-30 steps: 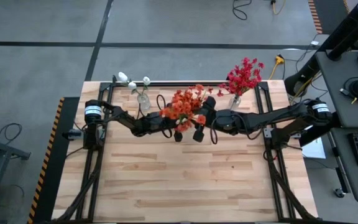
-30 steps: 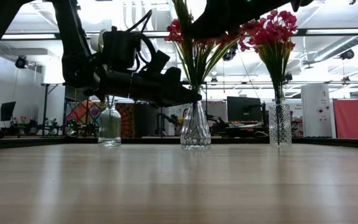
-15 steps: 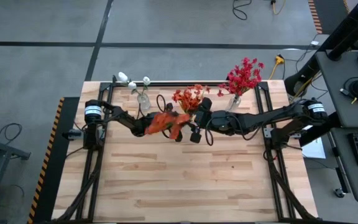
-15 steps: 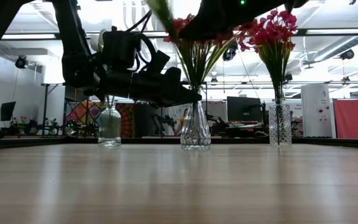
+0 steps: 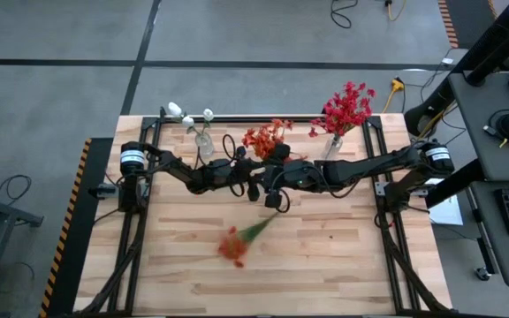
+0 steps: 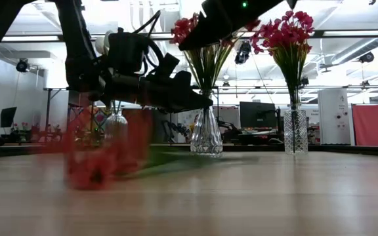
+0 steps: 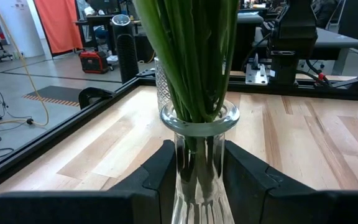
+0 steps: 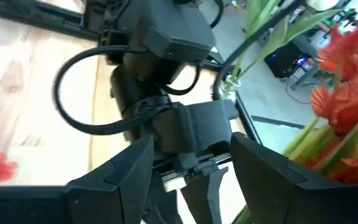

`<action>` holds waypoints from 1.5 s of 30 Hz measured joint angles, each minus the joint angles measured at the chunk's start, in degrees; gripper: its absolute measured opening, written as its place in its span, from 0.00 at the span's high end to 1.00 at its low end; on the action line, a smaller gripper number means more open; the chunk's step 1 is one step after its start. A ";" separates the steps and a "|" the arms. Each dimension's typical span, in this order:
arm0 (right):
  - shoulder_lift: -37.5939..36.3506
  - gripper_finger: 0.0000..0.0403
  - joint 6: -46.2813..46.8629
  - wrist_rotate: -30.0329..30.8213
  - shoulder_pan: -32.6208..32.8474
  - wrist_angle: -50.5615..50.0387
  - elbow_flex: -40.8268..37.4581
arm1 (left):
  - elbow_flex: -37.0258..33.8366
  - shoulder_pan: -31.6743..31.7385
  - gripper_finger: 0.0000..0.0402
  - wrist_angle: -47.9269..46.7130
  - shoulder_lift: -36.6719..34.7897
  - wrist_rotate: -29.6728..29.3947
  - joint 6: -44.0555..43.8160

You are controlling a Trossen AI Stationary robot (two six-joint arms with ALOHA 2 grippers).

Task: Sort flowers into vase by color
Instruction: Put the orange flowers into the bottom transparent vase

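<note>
A clear glass vase [image 6: 207,134] with orange flowers [image 5: 268,139] stands mid-table at the far side, and my left gripper [image 7: 194,180] is shut on it. One orange flower spray [image 5: 237,240] lies loose on the table in front of the vase. Its blooms [image 6: 90,164] point toward the near left and its green stem toward the vase. My right gripper [image 8: 188,186] hangs open above the vase, holding nothing. It faces my left arm. My left gripper pinches the vase's narrow neck [image 7: 197,146] between its two fingers [image 7: 160,177], just under the rim. The fingers come in level from the table's left. The vase stands upright with its base on the table.
A small bottle vase with white flowers [image 5: 203,140] stands far left. A tall cut-glass vase with red flowers [image 5: 332,144] stands far right. The near half of the wooden table [image 5: 325,265] is bare boards apart from the fallen spray.
My right gripper has let go of an orange spray that it held over the middle vase, and it has moved a little toward the table's left. The spray tipped toward the near edge, fell past the vase and landed on the table in front of it.
</note>
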 joint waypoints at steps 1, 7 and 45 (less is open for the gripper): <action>0.00 0.48 -0.13 0.09 0.21 -0.95 0.46 | 0.00 0.00 0.77 0.02 0.00 0.00 0.00; -2.13 0.48 -0.38 -1.82 1.70 -9.19 2.18 | 0.00 0.00 0.77 0.02 0.00 0.02 0.00; -4.07 0.49 11.55 -7.52 13.30 -22.76 0.41 | -0.13 0.00 0.68 1.03 0.15 -0.09 -1.35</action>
